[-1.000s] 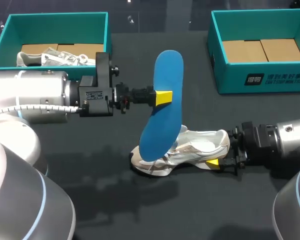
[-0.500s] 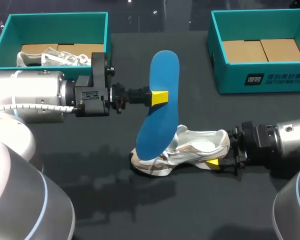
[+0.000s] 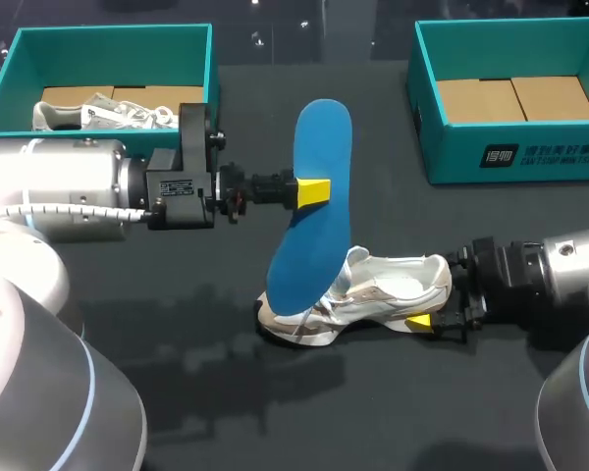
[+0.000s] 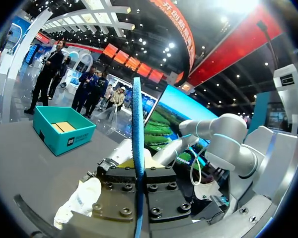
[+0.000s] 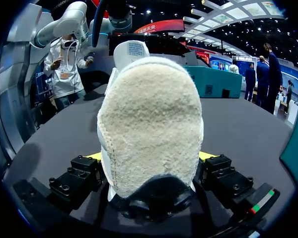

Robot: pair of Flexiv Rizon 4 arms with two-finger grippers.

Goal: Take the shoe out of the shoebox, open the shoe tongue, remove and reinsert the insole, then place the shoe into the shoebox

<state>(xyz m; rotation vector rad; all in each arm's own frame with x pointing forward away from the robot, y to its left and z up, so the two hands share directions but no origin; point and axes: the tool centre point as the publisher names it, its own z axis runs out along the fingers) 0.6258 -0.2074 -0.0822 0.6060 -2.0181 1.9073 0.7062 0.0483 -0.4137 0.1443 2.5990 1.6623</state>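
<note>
The left gripper (image 3: 317, 191) is out over the middle of the table (image 3: 177, 324). It is pinched tight on a blue insole (image 3: 319, 137), with one yellow tip flat against the insole's side. The insole stands almost straight up, leaning a little. Its top end is high in the air. Its bottom end hangs down in front of the toe of the shoe (image 3: 373, 289). I cannot tell if it touches the shoe.

In the left wrist view the insole (image 4: 137, 148) shows as a thin blue strip, squeezed between the two fingers of the left gripper (image 4: 137, 171). The shoe (image 4: 79, 201) lies on the table below it.

The shoe is white and sits on the table, out of any box, near the middle. The right gripper (image 3: 422, 316) has it by the heel. In the right wrist view the fuzzy heel of the shoe (image 5: 151, 119) fills the gap in the right gripper (image 5: 151, 163), and a finger presses on each side of it.

The left shoebox (image 3: 108, 44) is green-blue and sits at the far left of the table. Another shoe (image 3: 98, 113) lies inside it. The right shoebox (image 3: 510, 157) sits at the far right and shows a brown cardboard floor. Both boxes are well apart from the shoe on the table.
</note>
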